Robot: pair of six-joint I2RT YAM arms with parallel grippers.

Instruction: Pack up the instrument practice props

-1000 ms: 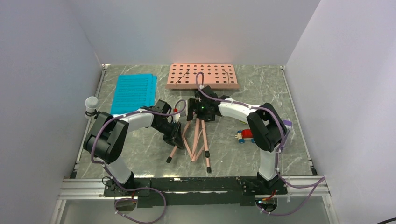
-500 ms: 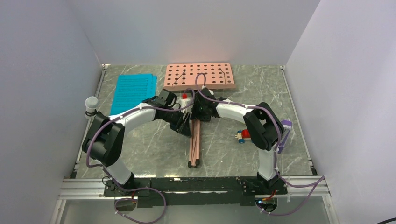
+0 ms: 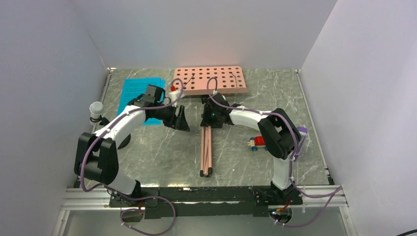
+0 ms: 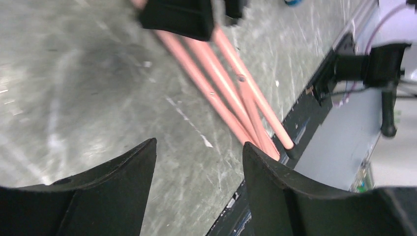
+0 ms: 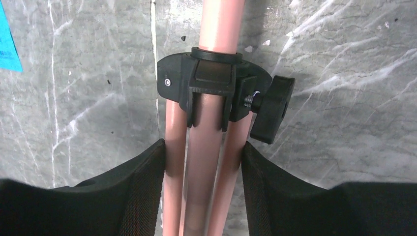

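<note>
The salmon-pink music stand (image 3: 206, 147) lies flat in the middle of the table (image 3: 147, 157), its three legs folded together and pointing toward the arms, its perforated desk (image 3: 209, 80) at the far edge; the right gripper (image 5: 202, 152) is clamped around the legs just below the black collar (image 5: 212, 78); the left gripper (image 4: 199, 147) hangs to their left, fingers apart and holding nothing; the cyan pages (image 3: 132, 93) lie at the far left, partly under the left arm.

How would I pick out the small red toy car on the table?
Start at the grey marble tabletop and go to its right half. The small red toy car sits there between the folded salmon-pink stand legs and the right arm's black elbow, close against the elbow. It is the only wheeled thing, far smaller than its neighbours.
</note>
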